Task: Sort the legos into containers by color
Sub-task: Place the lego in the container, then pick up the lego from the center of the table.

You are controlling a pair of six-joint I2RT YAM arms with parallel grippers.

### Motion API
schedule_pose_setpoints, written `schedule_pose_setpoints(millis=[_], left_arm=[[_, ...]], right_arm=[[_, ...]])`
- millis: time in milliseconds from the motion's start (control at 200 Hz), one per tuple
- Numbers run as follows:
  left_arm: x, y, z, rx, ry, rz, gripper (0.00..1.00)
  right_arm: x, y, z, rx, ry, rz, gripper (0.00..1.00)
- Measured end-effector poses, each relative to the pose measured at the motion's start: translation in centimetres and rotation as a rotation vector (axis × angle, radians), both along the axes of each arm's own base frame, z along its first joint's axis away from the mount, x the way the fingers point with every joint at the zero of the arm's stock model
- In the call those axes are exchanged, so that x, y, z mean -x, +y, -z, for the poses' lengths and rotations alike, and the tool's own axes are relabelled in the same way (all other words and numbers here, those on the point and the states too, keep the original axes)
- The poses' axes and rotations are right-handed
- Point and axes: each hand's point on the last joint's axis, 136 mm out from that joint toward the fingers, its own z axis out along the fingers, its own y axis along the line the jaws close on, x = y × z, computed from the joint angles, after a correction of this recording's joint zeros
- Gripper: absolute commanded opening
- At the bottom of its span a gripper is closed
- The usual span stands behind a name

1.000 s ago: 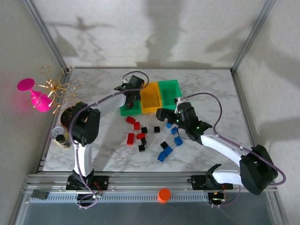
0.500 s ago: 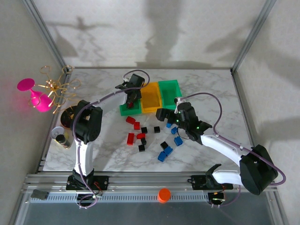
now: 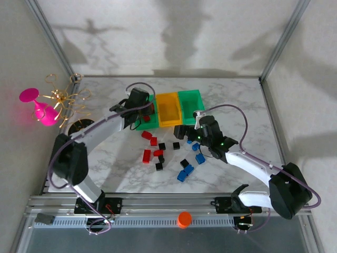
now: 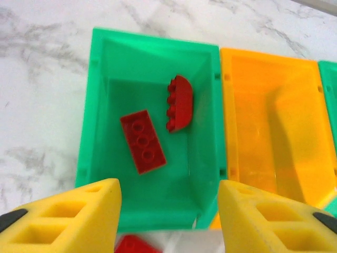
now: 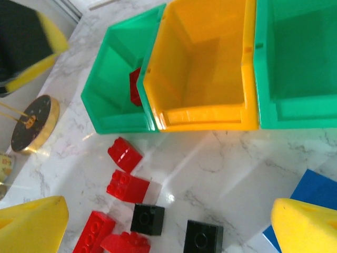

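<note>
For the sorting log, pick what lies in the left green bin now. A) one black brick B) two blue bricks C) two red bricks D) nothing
C: the left wrist view shows a flat red brick and a curved red brick on the floor of the left green bin.

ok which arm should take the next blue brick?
Right. The right gripper is open and raised near a blue brick; the left gripper hangs open over the green bin with red bricks, farther off.
</note>
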Motion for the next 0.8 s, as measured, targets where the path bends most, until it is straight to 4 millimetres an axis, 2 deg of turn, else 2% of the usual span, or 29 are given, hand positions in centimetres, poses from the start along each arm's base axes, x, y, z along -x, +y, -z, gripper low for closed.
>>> schedule_pose_setpoints(millis=[95,180,365,591,801], left_arm=[[2.5,-0.2,0.6,0.022,0.011,0.014,0.51],[5.1,-1.0,2.1,0.03,0.044,0.048,0.52],[9.2,-3.2,4.4,0.041,0.104,0.104,0.55],[11.1,-4.1,6.4,0.043,0.151,0.106,0.55],[11.4,-4.8,9.9,-0.03,0.218,0.113,0.55]], right_arm=[[0.8,0.0,1.2,0.014,0.023,-0.023,0.99],[1.5,0.3,1.9,0.027,0.036,-0.045,0.99],[3.8,2.3,2.4,0.035,0.043,-0.118,0.99],[5.6,2.2,4.7,0.041,0.104,-0.125,0.99],[5.7,2.0,5.0,0.033,0.115,-0.101,0.99]])
